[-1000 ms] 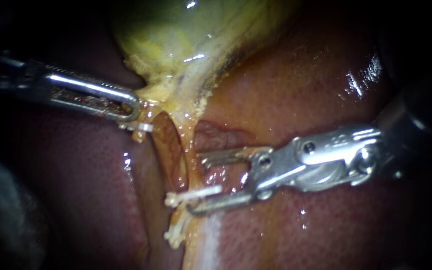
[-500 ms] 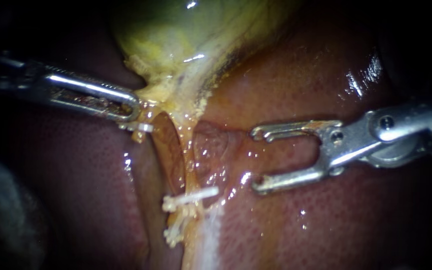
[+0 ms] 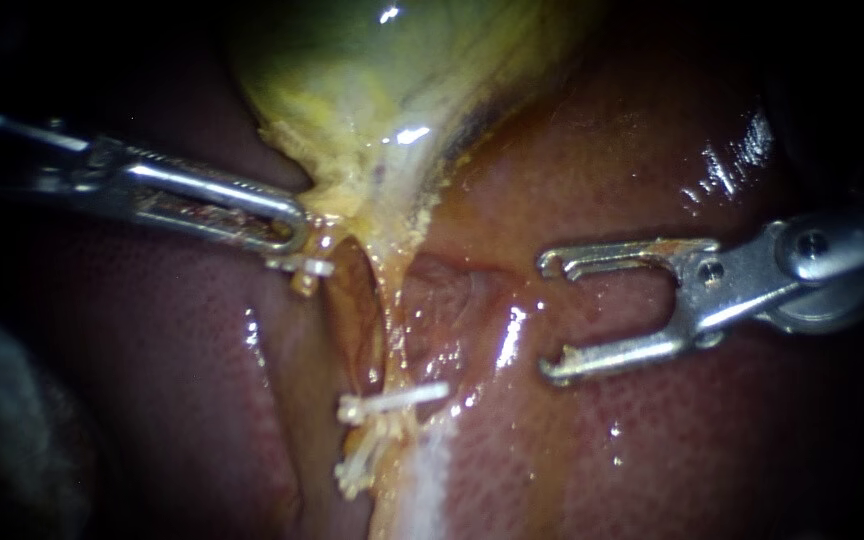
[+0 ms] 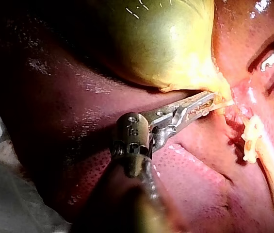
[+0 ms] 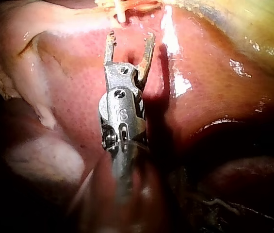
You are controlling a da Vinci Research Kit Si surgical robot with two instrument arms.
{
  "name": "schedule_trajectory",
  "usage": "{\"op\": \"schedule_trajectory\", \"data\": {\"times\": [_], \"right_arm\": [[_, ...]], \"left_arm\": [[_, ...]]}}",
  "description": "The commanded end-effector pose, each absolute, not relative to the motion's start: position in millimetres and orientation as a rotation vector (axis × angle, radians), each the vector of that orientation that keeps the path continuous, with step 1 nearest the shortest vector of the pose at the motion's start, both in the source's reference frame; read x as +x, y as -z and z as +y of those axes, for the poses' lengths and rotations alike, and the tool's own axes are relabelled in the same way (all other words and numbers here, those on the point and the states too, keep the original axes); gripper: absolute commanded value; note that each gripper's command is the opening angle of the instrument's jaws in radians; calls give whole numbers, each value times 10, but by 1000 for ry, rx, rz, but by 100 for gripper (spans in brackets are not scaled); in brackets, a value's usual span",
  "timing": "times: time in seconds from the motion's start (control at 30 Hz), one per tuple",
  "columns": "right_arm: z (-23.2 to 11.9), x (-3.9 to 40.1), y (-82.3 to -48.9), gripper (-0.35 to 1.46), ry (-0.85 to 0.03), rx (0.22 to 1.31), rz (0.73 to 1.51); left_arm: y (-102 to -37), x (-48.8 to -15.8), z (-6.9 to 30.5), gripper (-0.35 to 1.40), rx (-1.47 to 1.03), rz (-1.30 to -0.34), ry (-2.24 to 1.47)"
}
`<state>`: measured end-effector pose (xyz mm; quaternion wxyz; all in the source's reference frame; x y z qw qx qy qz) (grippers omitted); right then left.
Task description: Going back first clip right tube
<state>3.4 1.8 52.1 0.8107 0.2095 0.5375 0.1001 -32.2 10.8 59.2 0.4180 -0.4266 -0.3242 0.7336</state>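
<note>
- Steel jaws of the right instrument (image 3: 549, 318) stand spread wide, with a clear gap between the two tips and nothing held in them.
- Just ahead of those tips, and apart from them, a white clip (image 3: 392, 398) lies crosswise on the pale tube (image 3: 390, 310) — the right wrist view shows a clip's end a little beyond the open tips.
- A second white clip (image 3: 360, 468) sits on the same strand, farther from the gallbladder (image 3: 352, 90) than the first. The two are close together, and whether they touch cannot be told.
- Under the right instrument's jaws and shaft lies wet red liver (image 3: 672, 450), glinting where the light catches it.
- Across the tube from the right instrument, the left instrument (image 3: 292, 230) has its jaws pressed together on yellowish tissue at the narrow end of the gallbladder, pinching it from two sides.
- A small pale scrap (image 3: 304, 266) hangs just under the left instrument's tip; what it is cannot be made out.
- From beside that grip the tube runs away from the gallbladder to the clips, with an opening in the tissue next to it.
- In the left wrist view the gallbladder swells green-yellow beyond the left instrument's jaws, the clips lie ahead of them, and a pale cloth (image 4: 1, 194) lies back beside the shaft — well apart from the tube.
</note>
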Motion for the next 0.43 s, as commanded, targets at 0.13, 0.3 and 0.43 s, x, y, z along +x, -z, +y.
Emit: {"op": "schedule_trajectory", "data": {"times": [0.13, 0.3, 0.43], "right_arm": [[18, 32, -521, 50, -213, 448, 1149], [18, 32, -521, 50, -213, 448, 1149], [18, 31, -520, 50, -214, 449, 1149]], "left_arm": [[-601, -333, 105, -35, -1070, -817, -1843], [-602, -334, 105, -35, -1070, -820, -1844], [-602, -332, 104, -35, -1068, -820, -1846]]}}
